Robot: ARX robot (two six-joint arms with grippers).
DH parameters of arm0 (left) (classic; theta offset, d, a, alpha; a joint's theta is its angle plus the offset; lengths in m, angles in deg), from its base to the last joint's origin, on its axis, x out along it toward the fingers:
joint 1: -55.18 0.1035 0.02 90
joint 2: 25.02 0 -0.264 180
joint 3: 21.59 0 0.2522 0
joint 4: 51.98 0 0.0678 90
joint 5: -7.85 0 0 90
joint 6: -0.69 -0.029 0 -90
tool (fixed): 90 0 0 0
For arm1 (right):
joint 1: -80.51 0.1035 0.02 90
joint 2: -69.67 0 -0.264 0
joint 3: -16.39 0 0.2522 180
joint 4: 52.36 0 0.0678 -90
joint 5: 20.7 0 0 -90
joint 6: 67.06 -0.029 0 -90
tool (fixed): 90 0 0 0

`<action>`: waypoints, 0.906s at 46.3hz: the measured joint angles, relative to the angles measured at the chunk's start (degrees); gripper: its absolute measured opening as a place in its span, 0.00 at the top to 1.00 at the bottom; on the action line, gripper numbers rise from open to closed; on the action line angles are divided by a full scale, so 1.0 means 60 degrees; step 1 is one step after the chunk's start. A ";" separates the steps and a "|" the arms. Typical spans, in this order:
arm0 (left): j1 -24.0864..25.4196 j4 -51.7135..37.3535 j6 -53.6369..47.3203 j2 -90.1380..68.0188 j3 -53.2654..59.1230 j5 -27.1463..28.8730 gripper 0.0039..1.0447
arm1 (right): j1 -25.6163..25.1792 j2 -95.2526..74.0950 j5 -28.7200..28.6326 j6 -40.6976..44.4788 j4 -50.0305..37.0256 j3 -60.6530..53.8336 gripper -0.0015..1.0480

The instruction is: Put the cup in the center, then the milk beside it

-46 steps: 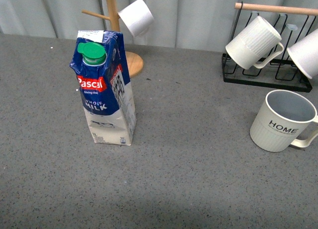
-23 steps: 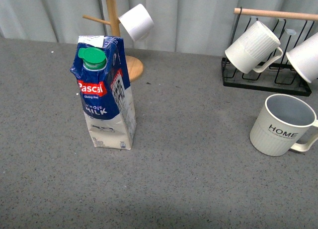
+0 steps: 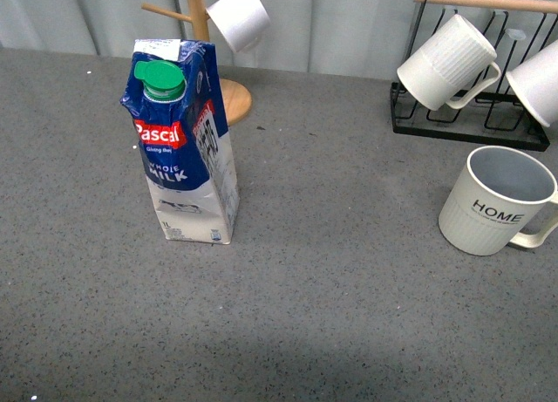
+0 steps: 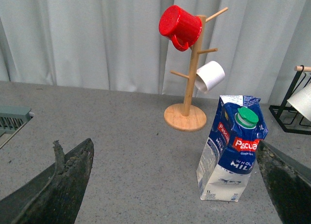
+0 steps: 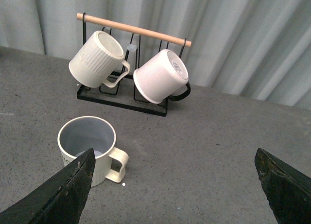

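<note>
Grey speckled worktop (image 3: 349,315), neither arm visible in the front view. Left gripper (image 4: 175,142): jaws spread wide, nothing between them. Right gripper (image 5: 175,149): same, wide open and empty.

Black wire mug rack (image 3: 471,127) with a wooden bar sits back right. Wooden mug tree (image 3: 234,101) stands back left.

Milk carton (image 3: 185,158) stands upright, left of centre, just in front of the tree base, "Pascal" face toward the front camera.

Cup (image 3: 493,201) with "HOME" lettering is upright at the far right, mouth up, handle pointing right, just in front of the rack and well apart from the milk carton.

Ribbed mug (image 3: 445,66) and a second white mug (image 3: 539,79) hang on the rack bar. Red mug (image 4: 180,25) and small white cup (image 3: 237,17) hang on the tree. Green cap (image 3: 160,79) is on the carton.
</note>
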 joint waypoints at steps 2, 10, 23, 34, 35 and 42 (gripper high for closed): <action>0.0004 0.0000 0.0004 0.0004 0.0000 0.0000 0.06 | -0.0281 -0.1413 -0.0477 0.0076 -0.0565 0.0452 0.09; 0.0004 0.0000 0.0004 0.0004 0.0000 0.0004 0.06 | -0.0517 -0.5752 -0.1184 0.0474 -0.0637 0.2288 0.09; 0.0004 0.0000 0.0004 0.0004 0.0000 0.0004 0.06 | -0.0248 -0.8885 -0.1060 0.0991 0.0973 0.4867 0.09; 0.0004 0.0000 0.0004 0.0004 0.0000 0.0000 0.06 | 0.0036 -1.0772 -0.0820 0.0386 0.2215 0.6838 0.09; 0.0004 0.0000 0.0004 0.0004 0.0000 0.0004 0.06 | 0.0051 -1.0910 -0.0758 0.0346 0.2299 0.6961 0.09; 0.0004 0.0000 0.0004 0.0004 0.0000 0.0004 0.06 | 0.0113 -1.1675 -0.0579 0.0153 0.2765 0.7694 0.09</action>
